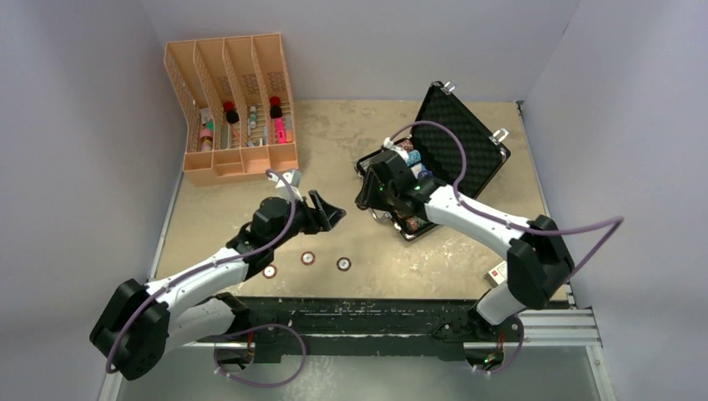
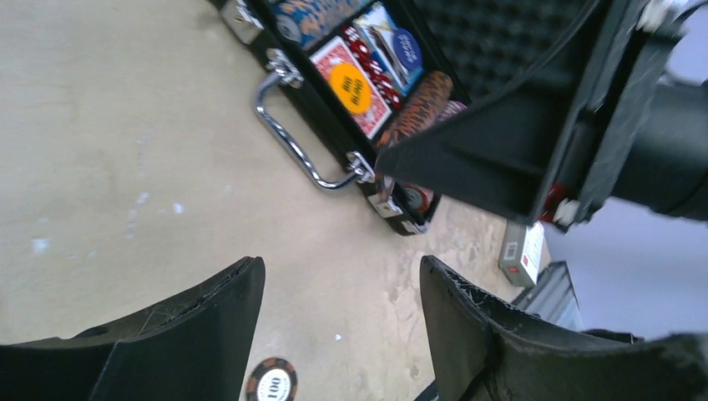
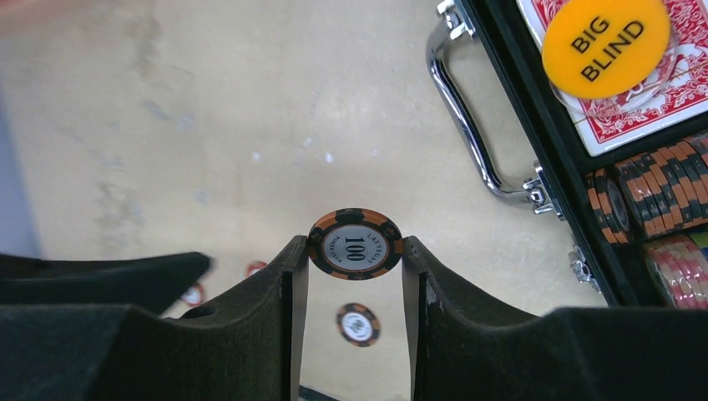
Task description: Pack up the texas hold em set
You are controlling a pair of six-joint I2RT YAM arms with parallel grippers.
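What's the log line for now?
right end effector: shut on 100 chip | left end effector: open, empty | briefcase: open | loose chips on table: three

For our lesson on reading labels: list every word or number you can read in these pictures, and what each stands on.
"BIG BLIND": yellow round plastic disc on the red-backed card deck.
"100": orange-and-black round poker chip held between the right fingers.
"100": second such chip, lying loose, left wrist view.
Too small or blurred: the fine print ringing each "100"; the label on the white box.
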